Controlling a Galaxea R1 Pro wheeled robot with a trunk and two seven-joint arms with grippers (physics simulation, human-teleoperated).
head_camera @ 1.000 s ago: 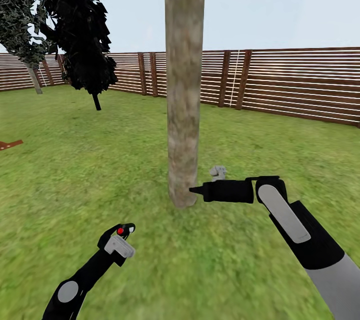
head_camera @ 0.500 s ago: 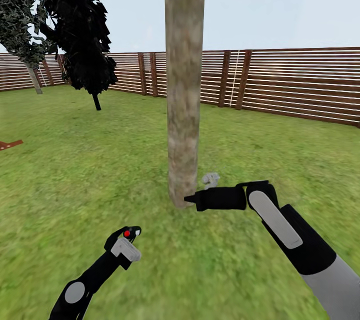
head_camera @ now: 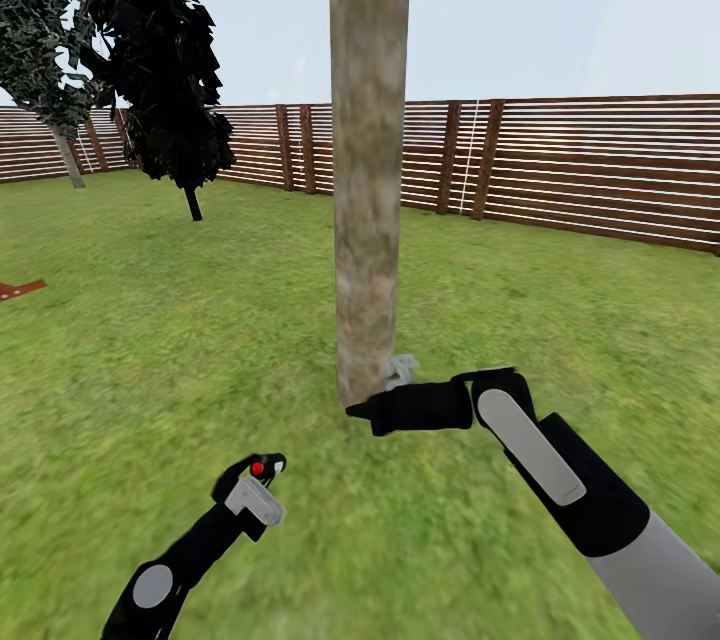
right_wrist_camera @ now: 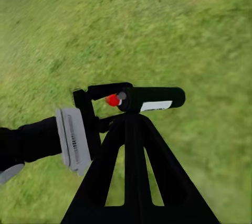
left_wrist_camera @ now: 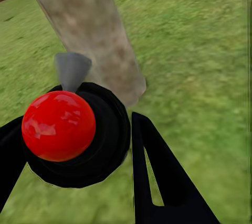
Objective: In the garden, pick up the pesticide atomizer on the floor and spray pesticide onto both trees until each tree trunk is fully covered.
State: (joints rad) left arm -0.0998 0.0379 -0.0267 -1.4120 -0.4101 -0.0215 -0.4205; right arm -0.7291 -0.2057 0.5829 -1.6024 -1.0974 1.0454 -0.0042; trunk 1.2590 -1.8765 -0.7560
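Head view: the left gripper (head_camera: 262, 467) pinches the pesticide atomizer (head_camera: 258, 470) at seven o'clock; the tree trunk (head_camera: 368, 170) rises at centre; the right gripper (head_camera: 352, 410), fingers together, reaches its base. No droplets seen, so spraying seems due next; aim the nozzle trunkward.

Left wrist view: its red cap (left_wrist_camera: 59, 125) faces the camera.

Right wrist view: the atomizer's contents are unreadable.

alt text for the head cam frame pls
A thick tree trunk rises mid-frame from the lawn, with the right gripper reaching to its base from the right. At lower left, the left gripper holds the red-capped pesticide atomizer. A slatted fence runs behind.
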